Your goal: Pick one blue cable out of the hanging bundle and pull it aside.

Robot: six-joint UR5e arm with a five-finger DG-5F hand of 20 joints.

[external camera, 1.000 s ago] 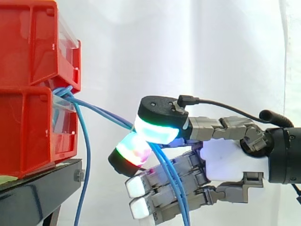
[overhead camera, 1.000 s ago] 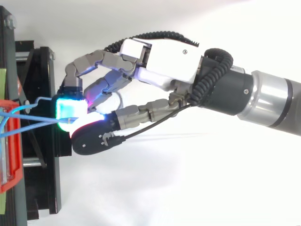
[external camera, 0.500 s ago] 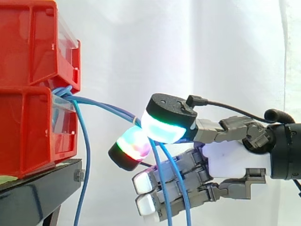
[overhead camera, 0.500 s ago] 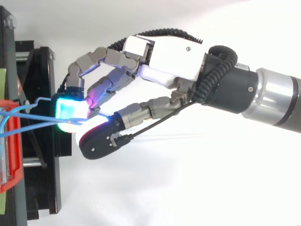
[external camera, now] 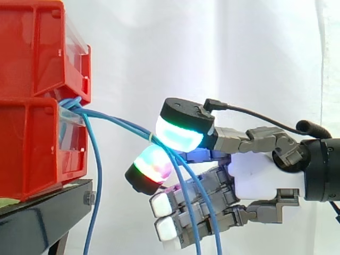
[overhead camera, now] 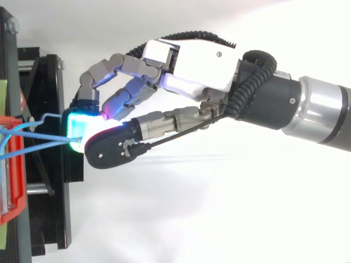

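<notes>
Blue cables (external camera: 121, 124) come out from between two stacked red bins (external camera: 37, 53) and run right and down to my hand (external camera: 260, 175). The hand is shut on them: they pass between the green-glowing thumb pad (external camera: 180, 134) above and a red-green fingertip (external camera: 153, 166) below, then hang down across the other curled fingers. A white tie (external camera: 150, 138) wraps them just before the pinch. Another blue cable (external camera: 99, 175) hangs straight down beside the lower bin. In the top view the hand (overhead camera: 192, 60) reaches left and the cables (overhead camera: 38, 143) stretch from the bin to its glowing pads.
The bins stand on a black stand (external camera: 42, 212), seen from above as a dark frame (overhead camera: 49, 82) at the left edge with a red bin rim (overhead camera: 12, 164). A white curtain hangs behind. The arm comes in from the right.
The hand drifted a little right, then back left. The thumb rose slightly and now lies closer over the glowing fingertip. The cables stay between them.
</notes>
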